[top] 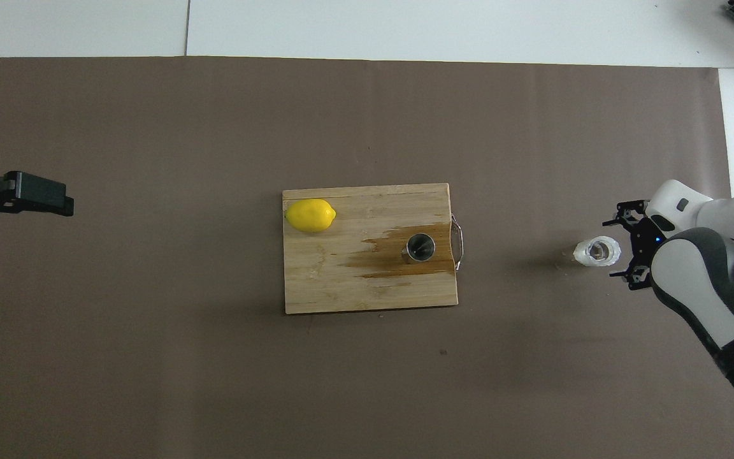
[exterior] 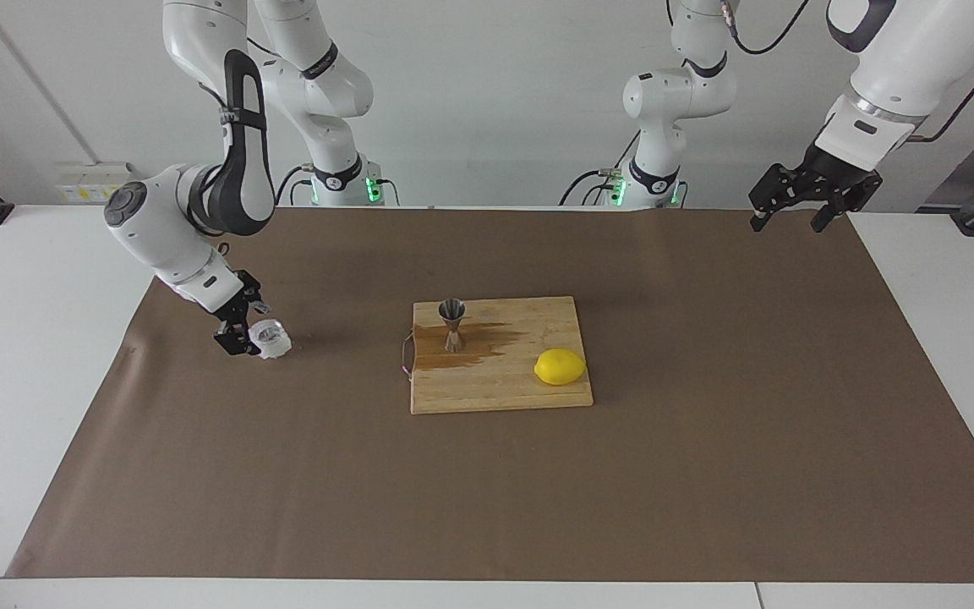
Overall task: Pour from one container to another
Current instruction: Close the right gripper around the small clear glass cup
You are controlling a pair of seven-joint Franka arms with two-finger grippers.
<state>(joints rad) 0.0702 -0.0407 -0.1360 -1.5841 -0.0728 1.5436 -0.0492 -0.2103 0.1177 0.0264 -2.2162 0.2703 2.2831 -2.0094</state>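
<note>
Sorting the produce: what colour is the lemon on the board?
Bright yellow lemon; clearest in the overhead view.

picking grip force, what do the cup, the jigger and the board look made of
Small clear faceted cup: probably thin plastic, whitish-translucent with crinkly walls. Hourglass-shaped steel jigger: metal, shiny grey and reflective. Rectangular cutting board: pale wood with visible grain, partly darkened by a brown stain.

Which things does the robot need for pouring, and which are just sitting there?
Needed for pouring:
- clear cup, on the brown mat beside the open right claw
- steel jigger, standing on the wet patch of the board

Just sitting there:
- lemon, on the board
- wooden cutting board
- left claw, open, waiting up over the mat's side edge
</note>
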